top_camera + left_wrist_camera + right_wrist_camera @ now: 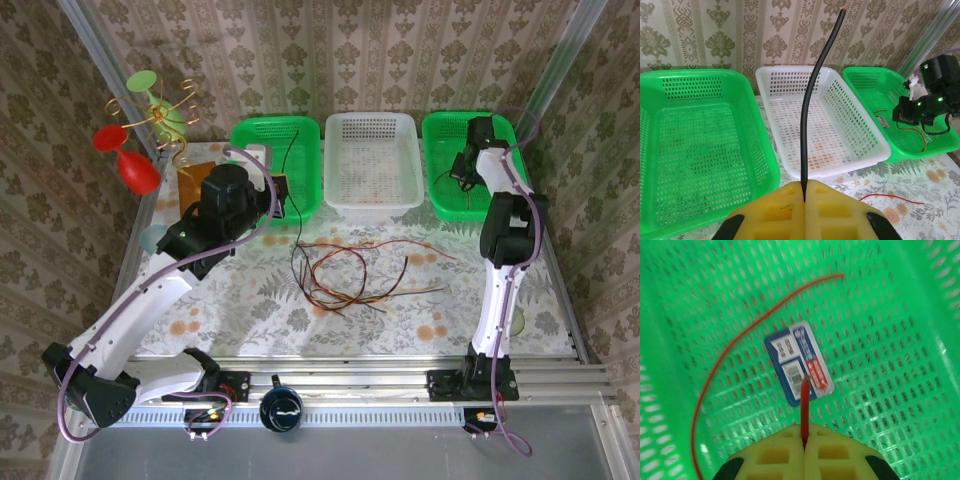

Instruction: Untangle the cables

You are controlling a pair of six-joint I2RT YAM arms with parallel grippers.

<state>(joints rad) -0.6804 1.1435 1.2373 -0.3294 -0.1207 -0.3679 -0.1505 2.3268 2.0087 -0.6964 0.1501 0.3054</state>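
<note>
The left claw is clamped on a black cable, which rises upright from its yellow pads before the left green basket and the white basket; the right claw, low inside the right green basket, pinches the end of a red cable above a blue-and-white label; the other cables lie in loose tangled loops on the patterned counter, in front of the white basket.

Green baskets, black cable, red cable, floral tablecloth.
</note>
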